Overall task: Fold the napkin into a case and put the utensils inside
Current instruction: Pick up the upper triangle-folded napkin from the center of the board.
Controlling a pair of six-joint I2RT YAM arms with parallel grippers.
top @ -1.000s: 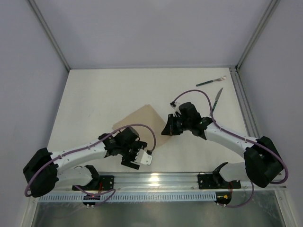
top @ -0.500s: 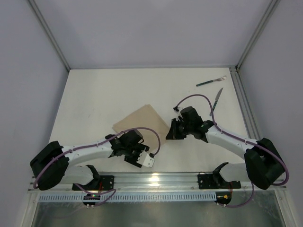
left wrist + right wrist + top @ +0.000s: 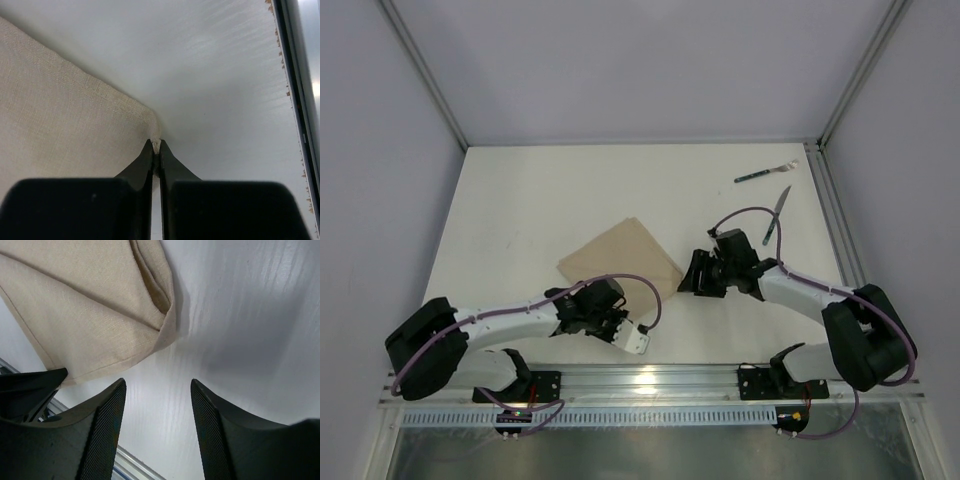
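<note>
napkin (image 3: 620, 255) near corner hidden under left arm (image 3: 510, 320), fork (image 3: 765, 173) tines indistinct

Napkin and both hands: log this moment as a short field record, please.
napkin: folded, flat on table, layers visible at one corner
left hand: shut, pinching a napkin corner
right hand: open, off the napkin, near its layered corner
fork: far right of table, untouched
knife: near fork, closer to the arms, untouched

You get bright, even overhead light in the top view, with white glare patches on the metal rail (image 3: 645, 378). In the wrist views, streaky sheen crosses the table (image 3: 240, 315). The napkin (image 3: 100, 305) throws a soft-edged shadow, and the nearest foreground goes soft.
</note>
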